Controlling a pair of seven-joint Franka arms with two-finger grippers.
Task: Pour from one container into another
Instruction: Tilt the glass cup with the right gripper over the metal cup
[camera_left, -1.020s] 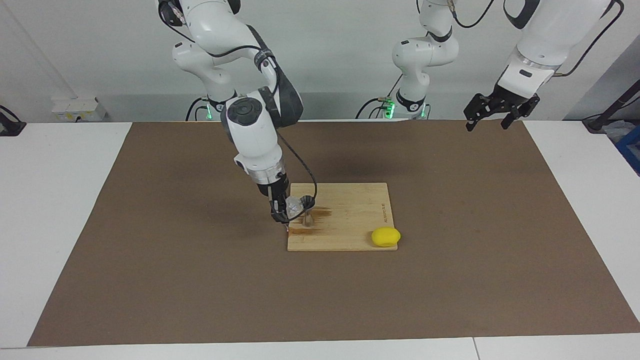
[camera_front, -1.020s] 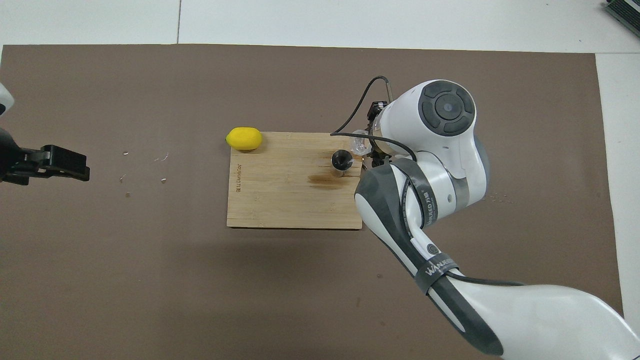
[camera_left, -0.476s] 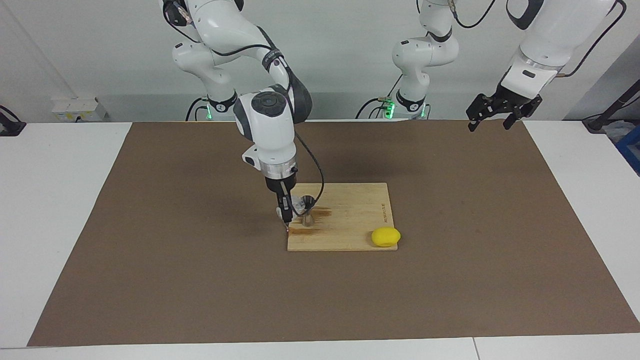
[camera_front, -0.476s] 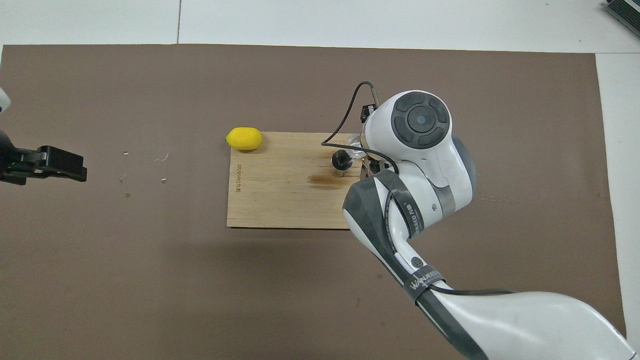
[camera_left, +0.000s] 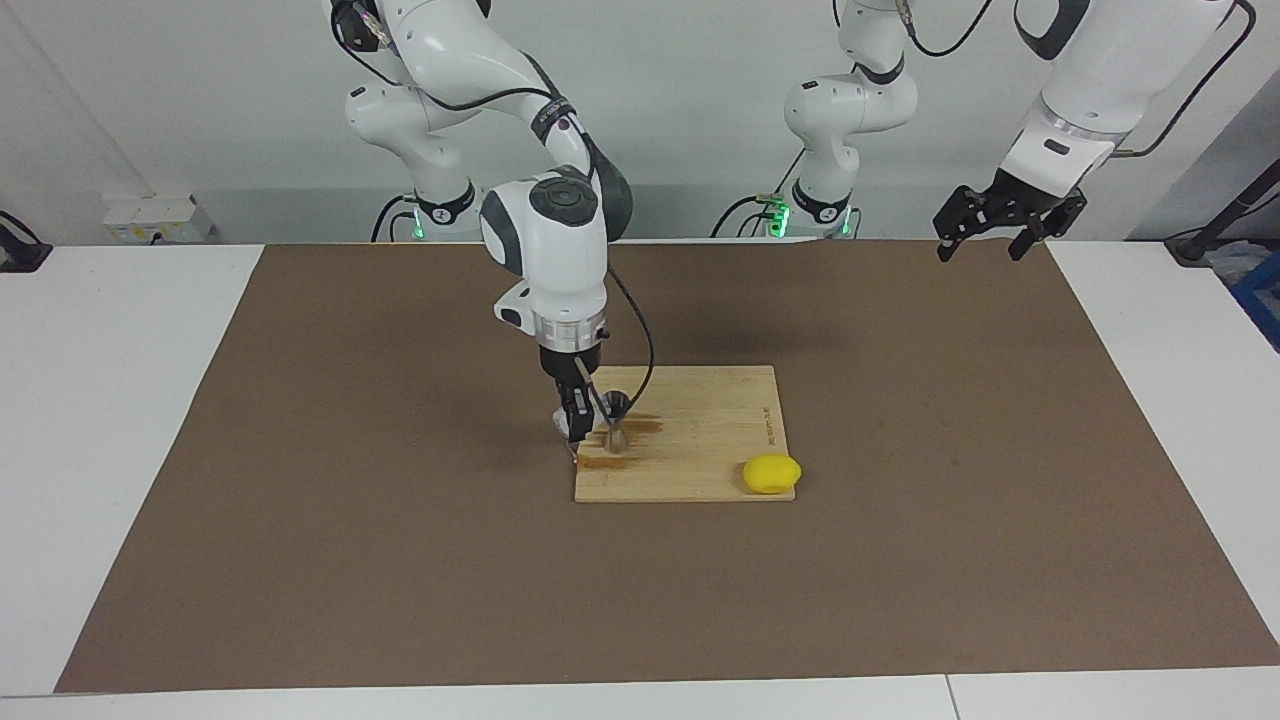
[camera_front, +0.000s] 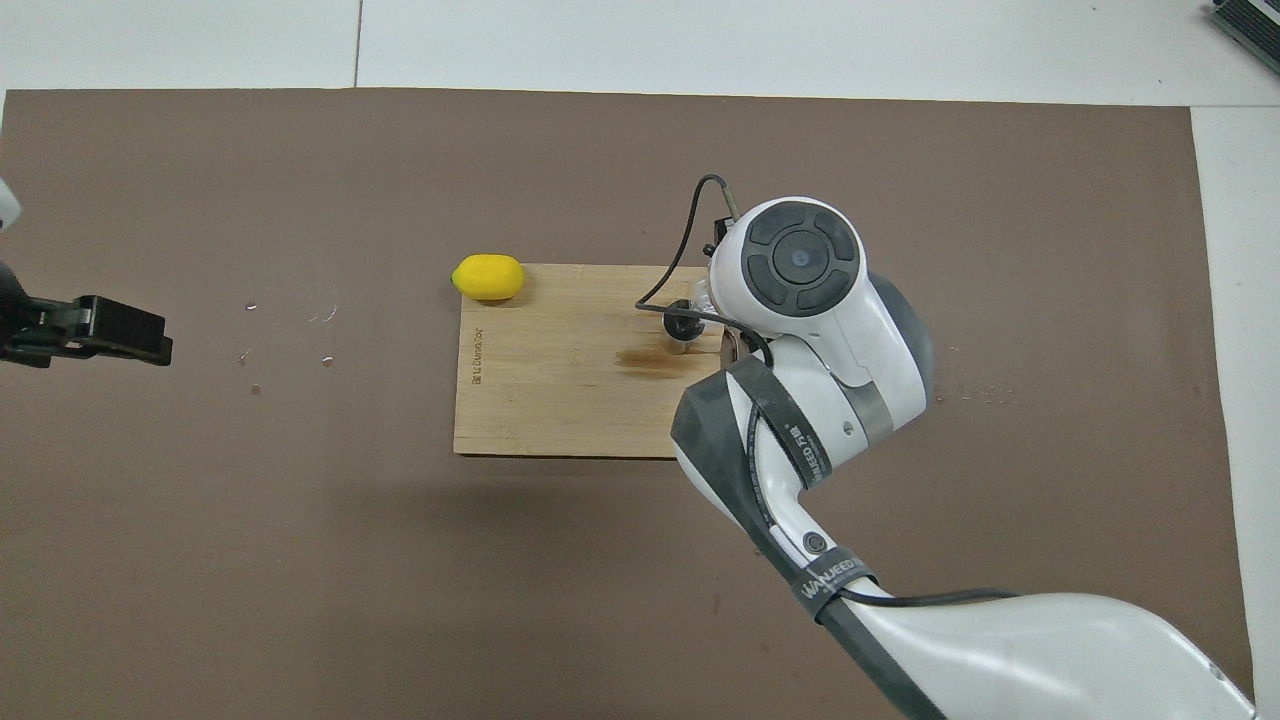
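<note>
Facing view, right gripper (camera_left: 583, 418) low over board (camera_left: 700, 440), fingers clamped on glass cup (camera_left: 598, 408) beside jigger (camera_left: 615, 425), left gripper (camera_left: 1003, 218) waits w/ fingers spread, empty.

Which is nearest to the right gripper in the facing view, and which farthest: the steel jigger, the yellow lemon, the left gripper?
1. Shiny steel hourglass jigger, on the wooden cutting board, right beside the right gripper.
2. Yellow lemon, at the board's corner toward the left arm's end.
3. Left gripper, waiting raised over the brown mat's edge.

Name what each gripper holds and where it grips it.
Right gripper holds the glass cup by its side wall, beside the jigger. Left gripper holds nothing.
</note>
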